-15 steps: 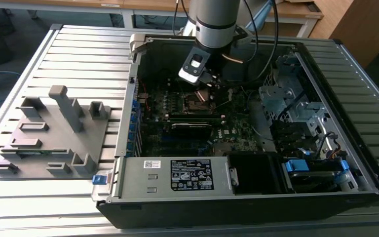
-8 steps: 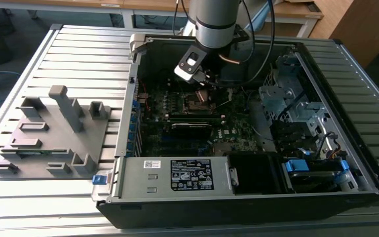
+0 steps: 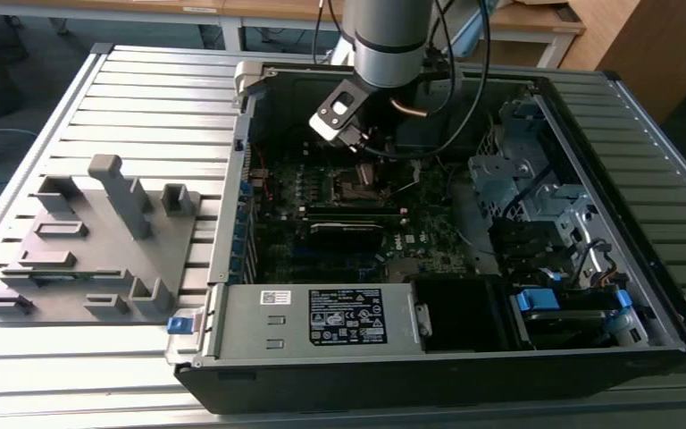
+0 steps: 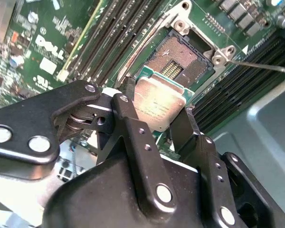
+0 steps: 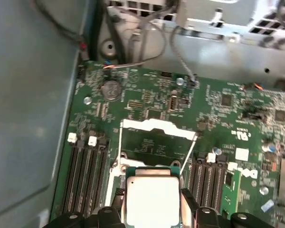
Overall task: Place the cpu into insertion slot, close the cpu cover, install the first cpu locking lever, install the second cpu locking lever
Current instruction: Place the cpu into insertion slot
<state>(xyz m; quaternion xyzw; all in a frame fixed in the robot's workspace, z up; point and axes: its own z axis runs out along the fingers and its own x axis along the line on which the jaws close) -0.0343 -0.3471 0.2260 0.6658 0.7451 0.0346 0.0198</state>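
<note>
While your gripper hung low inside the computer case, its fingers pinched the cpu by opposite edges, holding it close to the bare insertion slot, cpu cover raised open.

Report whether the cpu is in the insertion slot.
Out: the gripper holds the cpu, and the insertion slot lies bare, contacts showing.
</note>
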